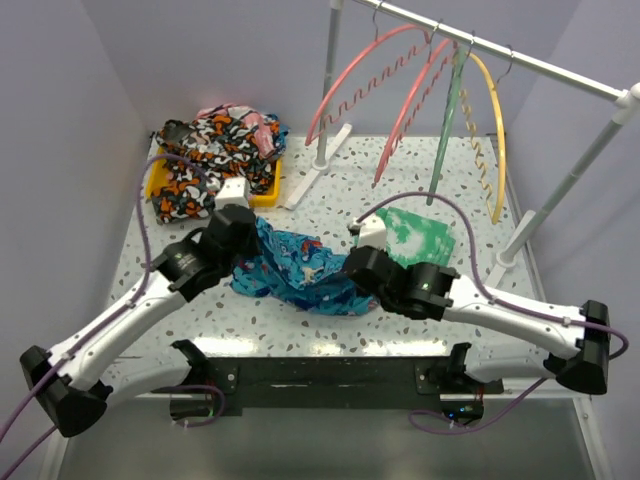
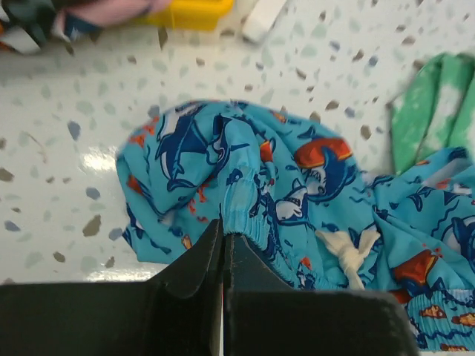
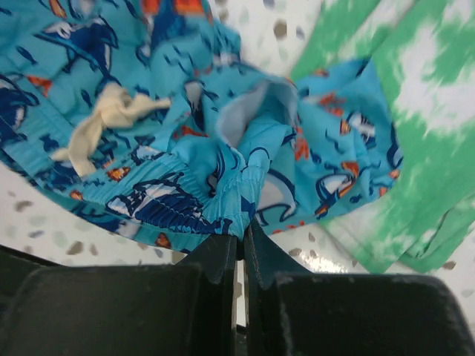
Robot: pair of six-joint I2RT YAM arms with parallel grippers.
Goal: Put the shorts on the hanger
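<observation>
The turquoise shark-print shorts (image 1: 300, 268) are held up over the speckled table between my two arms. My left gripper (image 2: 223, 231) is shut on the elastic waistband of the shorts (image 2: 282, 185) at their left side. My right gripper (image 3: 243, 226) is shut on a fold of the waistband of the shorts (image 3: 193, 148) at their right side. A white drawstring bow (image 2: 345, 248) shows near the middle, also in the right wrist view (image 3: 111, 119). Two salmon-pink hangers (image 1: 355, 85) hang on the rail (image 1: 520, 55) at the back.
A green hanger (image 1: 447, 130) and a yellow hanger (image 1: 492, 130) hang beside the pink ones. A green-and-white cloth (image 1: 420, 235) lies right of the shorts. A yellow tray (image 1: 165, 185) holds the orange-black-white garment (image 1: 215, 150) at the back left. The rack's white feet (image 1: 310, 175) stand on the table.
</observation>
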